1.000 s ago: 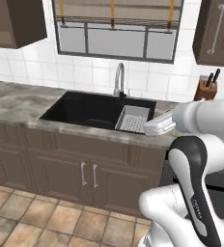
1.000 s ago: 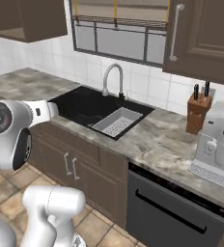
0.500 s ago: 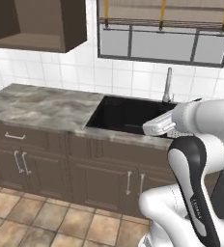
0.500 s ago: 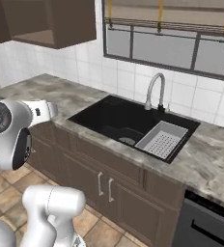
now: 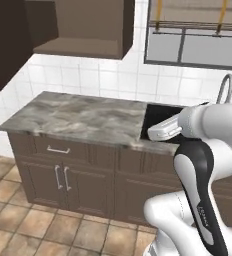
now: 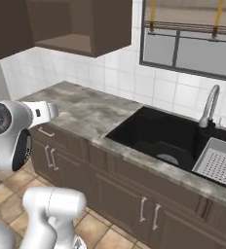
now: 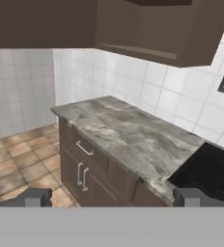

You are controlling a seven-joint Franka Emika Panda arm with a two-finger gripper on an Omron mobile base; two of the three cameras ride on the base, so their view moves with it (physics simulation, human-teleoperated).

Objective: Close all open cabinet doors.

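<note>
My base has driven left: the dark brown wooden cabinet door (image 5: 8,40), upper left, stands open; my two-finger gripper (image 7: 111,198) is spread.

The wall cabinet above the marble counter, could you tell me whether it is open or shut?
Open: the cabinet door swings outward, exposing the cabinet's bare interior.

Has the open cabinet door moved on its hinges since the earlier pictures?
Cannot tell. The base drove, shifting the whole scene; the cabinet door stands swung out from the wall cabinet now.
</note>
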